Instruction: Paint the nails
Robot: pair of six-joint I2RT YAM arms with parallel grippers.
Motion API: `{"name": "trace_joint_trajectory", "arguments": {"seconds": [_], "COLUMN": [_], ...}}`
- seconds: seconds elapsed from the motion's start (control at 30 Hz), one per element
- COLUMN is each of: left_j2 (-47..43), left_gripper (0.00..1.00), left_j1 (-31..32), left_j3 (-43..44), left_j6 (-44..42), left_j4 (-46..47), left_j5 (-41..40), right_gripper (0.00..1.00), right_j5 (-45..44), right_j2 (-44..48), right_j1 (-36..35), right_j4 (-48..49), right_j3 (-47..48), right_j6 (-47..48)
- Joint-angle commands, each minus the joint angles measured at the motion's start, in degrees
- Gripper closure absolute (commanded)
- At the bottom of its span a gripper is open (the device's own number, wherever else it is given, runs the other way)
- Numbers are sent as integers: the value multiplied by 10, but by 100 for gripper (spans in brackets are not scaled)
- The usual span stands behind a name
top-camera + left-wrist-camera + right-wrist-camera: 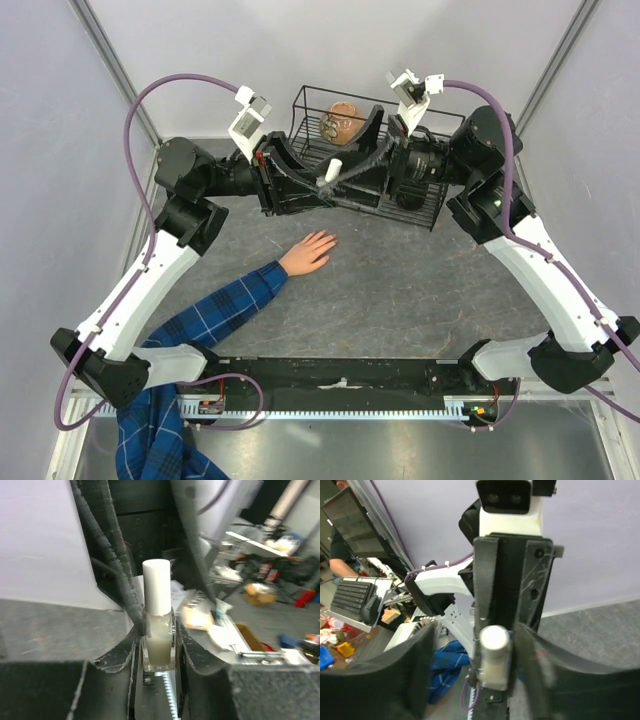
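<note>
Left hand (157, 645) pinches the clear bottle (159, 635); its white cap (495, 639) sits between the spread right hand (477, 635), wire basket (440, 205) behind at 12 o'clock. At 6 o'clock on the counter (420, 290), the nails (330, 240) lie apart from both.

The right end effector (475, 650) has its two dark, blurred fingers (380, 680) spread apart in the foreground. Between them, much nearer one finger than the other, a white cap (495, 639) points at the lens. It tops a small bottle (494, 670) gripped by the black left end effector (492, 692), which carries a white camera (509, 500) above. Behind lie a white arm link (440, 582), blue plaid cloth (445, 665), a keyboard (350, 596) and the grey bench (605, 625).
</note>
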State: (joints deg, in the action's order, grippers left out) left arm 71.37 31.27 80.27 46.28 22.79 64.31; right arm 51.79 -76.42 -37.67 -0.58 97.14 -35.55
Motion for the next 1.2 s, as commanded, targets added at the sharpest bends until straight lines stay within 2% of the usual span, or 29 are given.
{"name": "trace_joint_trajectory", "arguments": {"seconds": [0.0,0.03,0.13,0.17,0.2,0.27,0.33,0.47,0.5,0.57,0.63,0.7,0.73,0.8,0.83,0.93,1.0,1.03,1.07,1.13,1.17], "left_j2": [-22,-23,-27,-30,-35,-38,-43,-48,-48,-45,-44,-41,-41,-37,-36,-37,-37,-37,-29,-12,-2], "left_gripper": [98,98,98,98,98,98,98,98,98,98,98,98,98,98,98,98,98,98,98,98,98], "left_j1": [-4,-4,-2,-2,2,5,19,40,41,46,49,53,54,56,56,56,55,47,42,21,14], "left_j3": [38,41,51,52,55,67,76,75,76,74,74,74,77,81,84,82,73,67,62,41,34], "left_j6": [-191,-208,-243,-255,-282,-307,-348,-379,-380,-380,-382,-384,-385,-389,-389,-378,-355,-340,-278,-172,-36], "left_j4": [-151,-164,-202,-224,-243,-273,-309,-325,-328,-329,-329,-329,-332,-336,-337,-326,-302,-250,-212,-98,51], "left_j5": [-92,-98,-132,-164,-185,-252,-300,-370,-371,-379,-380,-381,-381,-381,-379,-338,-276,-177,-124,4,33], "right_gripper": [8,2,2,2,2,2,2,3,5,28,44,50,58,69,82,100,100,100,100,100,100], "right_j5": [-14,-35,-131,-160,-227,-290,-366,-415,-428,-456,-467,-473,-473,-470,-469,-457,-360,-297,-180,-61,25], "right_j2": [19,18,9,-2,-8,-21,-24,-45,-53,-78,-93,-104,-108,-111,-111,-100,-71,-55,-40,-8,-4], "right_j1": [-2,-2,-1,-1,-2,-3,-5,-26,-34,-60,-73,-91,-97,-100,-99,-100,-89,-82,-73,-41,-30], "right_j4": [-92,-114,-217,-271,-293,-338,-353,-371,-380,-401,-409,-411,-410,-410,-410,-398,-346,-314,-278,-159,-116], "right_j3": [35,49,101,117,132,166,182,211,224,262,289,292,291,287,285,265,217,188,126,82,54], "right_j6": [35,49,115,131,135,131,129,137,144,151,152,154,155,158,160,176,204,219,214,176,113]}}
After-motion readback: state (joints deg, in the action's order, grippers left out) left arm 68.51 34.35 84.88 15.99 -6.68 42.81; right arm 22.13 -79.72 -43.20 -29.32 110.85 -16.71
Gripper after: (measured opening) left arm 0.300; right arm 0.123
